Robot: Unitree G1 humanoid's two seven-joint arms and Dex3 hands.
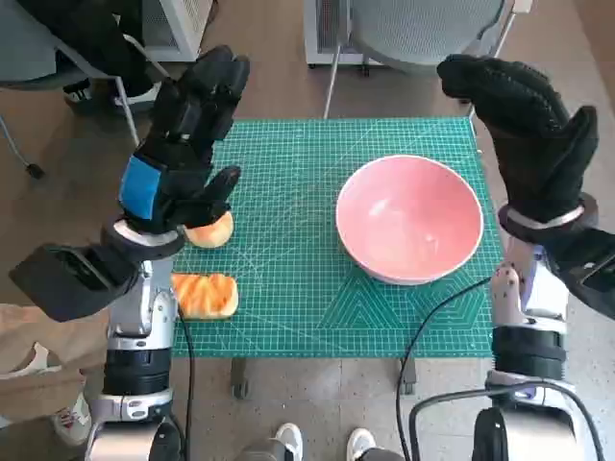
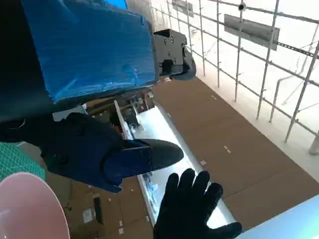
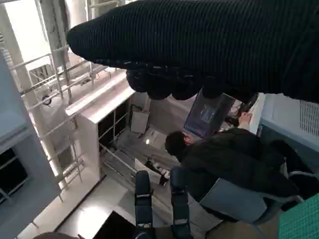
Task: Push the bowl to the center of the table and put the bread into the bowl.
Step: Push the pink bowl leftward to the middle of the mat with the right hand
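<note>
Bowl (image 1: pixel 409 219): pink, round, glossy, upright

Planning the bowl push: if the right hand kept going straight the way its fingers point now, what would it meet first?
Probably nothing on the table. The right hand is raised, fingers aimed past the mat's far edge toward the chair, not down at the pink bowl. Depth is unclear.

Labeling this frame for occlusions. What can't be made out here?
- Round bread: head view, far side hidden under the left hand.
- Whether that hand touches the round bread: cannot tell.
- Bowl: left wrist view, cut off by the picture edge.
- Striped bread: head view, one end behind the left forearm.
- Right hand: right wrist view, fingers barely show.
</note>
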